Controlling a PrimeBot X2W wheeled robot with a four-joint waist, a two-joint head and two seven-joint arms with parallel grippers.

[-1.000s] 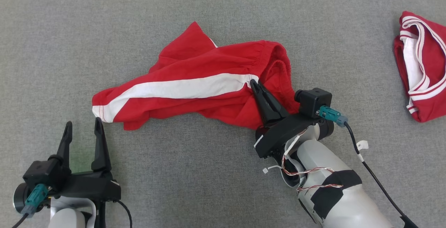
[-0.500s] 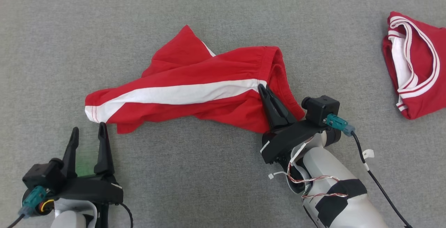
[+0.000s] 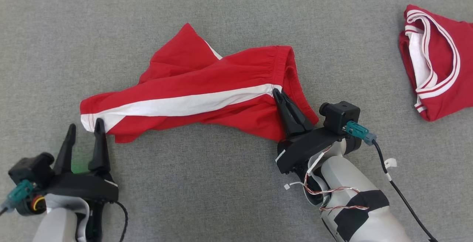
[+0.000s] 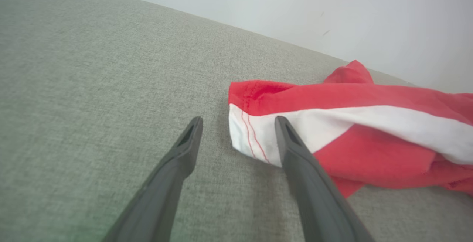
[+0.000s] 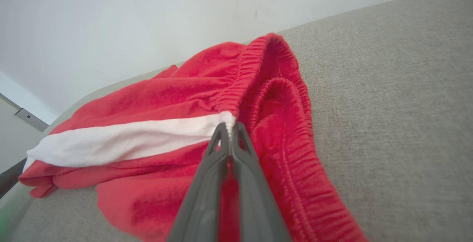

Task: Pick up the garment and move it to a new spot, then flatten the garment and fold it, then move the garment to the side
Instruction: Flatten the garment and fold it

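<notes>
Grey woven cloth covers the counter (image 3: 221, 183); closest to the robot, on its left, the left gripper (image 3: 85, 125) sits low over the cloth with its two dark fingers spread wide, released and holding nothing; its right finger reaches the white corner of the leg hem (image 4: 244, 138) of a pair of red shorts (image 3: 207, 83); seen from the wrist, that corner lies partly between the fingers, though whether a finger touches it I cannot tell. On the robot's right, the pale forearm (image 3: 334, 173), banded with black tape and with thin wires loose at the wrist, comes in from the lower corner; the right gripper (image 3: 279, 93) is clenched tight on the shorts, pinching the gathered waistband (image 3: 282, 59) just where the white stripe (image 3: 184, 103) ends. The shorts lie crumpled across the middle of the counter, between the two grippers; the stripe runs the length of the near leg from hem to waistband; a second leg folds up behind it into a red point; the waistband gapes open at the right end. Further off, at the far right and well apart from the shorts, a second red garment (image 3: 443, 68) with white trim lies bunched; beyond the counter's back edge stands a plain pale wall (image 4: 332, 5).
</notes>
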